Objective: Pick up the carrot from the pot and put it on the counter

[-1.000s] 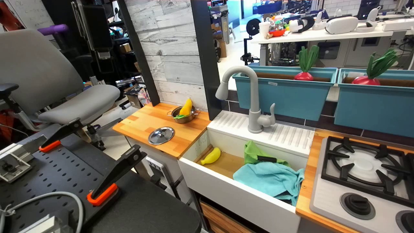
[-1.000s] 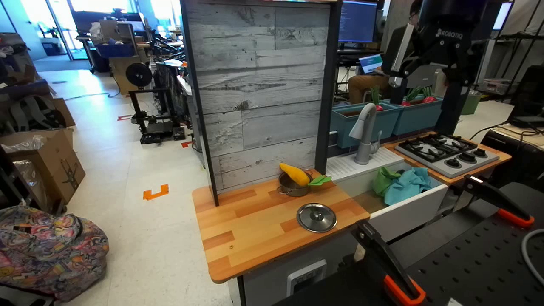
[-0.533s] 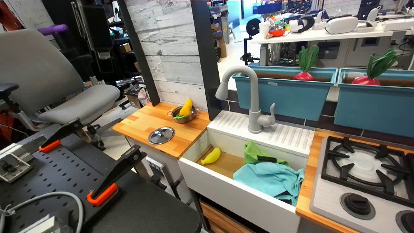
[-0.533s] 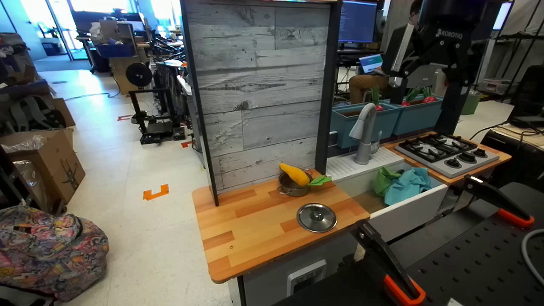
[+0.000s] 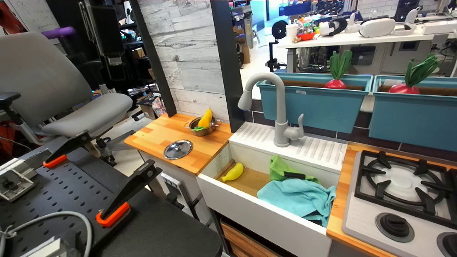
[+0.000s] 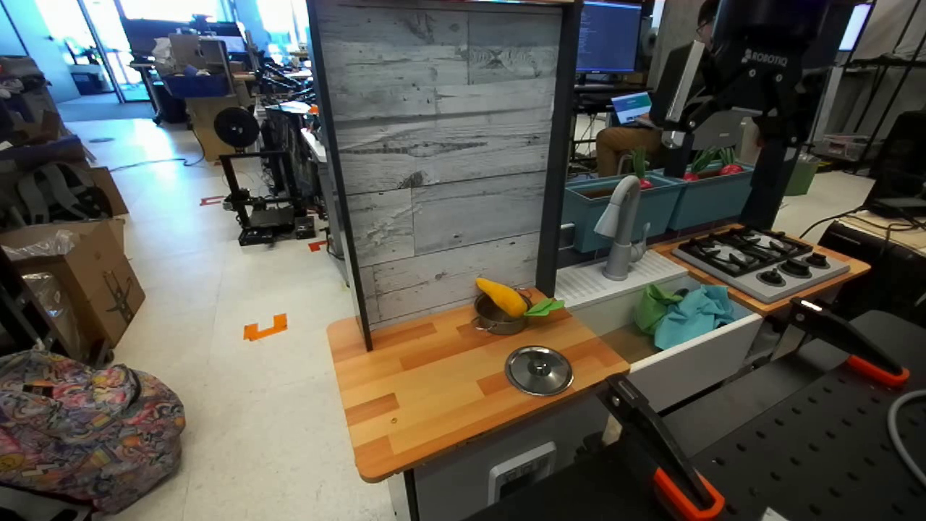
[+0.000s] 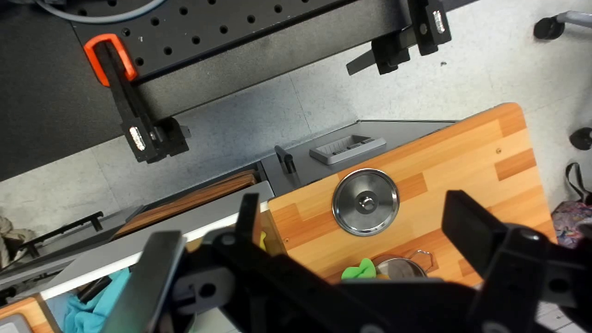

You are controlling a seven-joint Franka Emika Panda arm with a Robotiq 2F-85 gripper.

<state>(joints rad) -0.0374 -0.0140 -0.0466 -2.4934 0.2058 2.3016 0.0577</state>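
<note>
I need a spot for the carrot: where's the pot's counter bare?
Widest on the counter between the lid and rounded end; a smaller patch separates lid and sink. Crowded: sink-side near the panel, where the pot holds the carrot.

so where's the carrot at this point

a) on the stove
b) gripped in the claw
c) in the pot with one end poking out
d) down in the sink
c: in both exterior views the carrot sits tilted in the pot, its pointed end rising out of it, while the claw, seen wide open in the wrist view, holds nothing.
</note>
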